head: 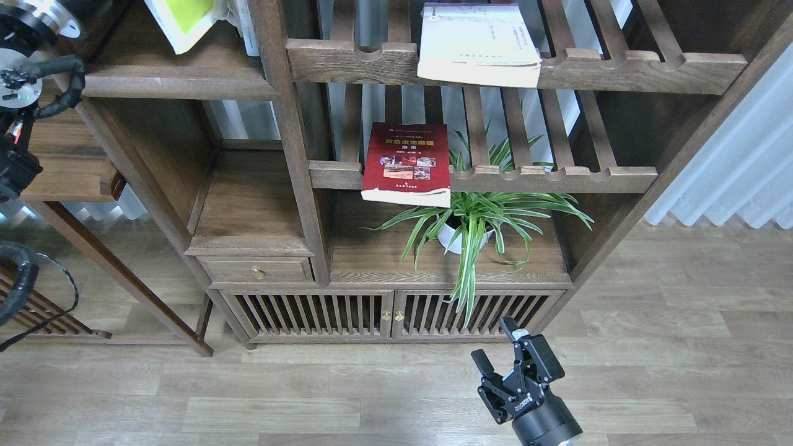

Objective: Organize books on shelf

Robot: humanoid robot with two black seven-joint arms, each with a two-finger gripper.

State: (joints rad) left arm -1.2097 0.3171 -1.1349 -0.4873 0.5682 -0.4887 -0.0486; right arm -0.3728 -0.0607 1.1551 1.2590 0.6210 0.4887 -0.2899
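Books lie apart: lime-yellow paperback (183, 21) held by the left gripper at the solid plank shelf (179, 80) at upper left, white-lavender book (477, 43) overhanging the top slatted rack (619, 68), dark red book (409, 164) below. Right gripper (499, 350) hangs low, jaws spread. Left gripper is partly in frame at upper left.

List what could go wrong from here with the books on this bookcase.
1. The dark red book overhangs the front rail of its slatted rack; a knock could tip it onto the spider plant below.
2. The white-lavender book also juts past its rail.
3. The lime-yellow book sits tilted on the plank shelf and may slide.
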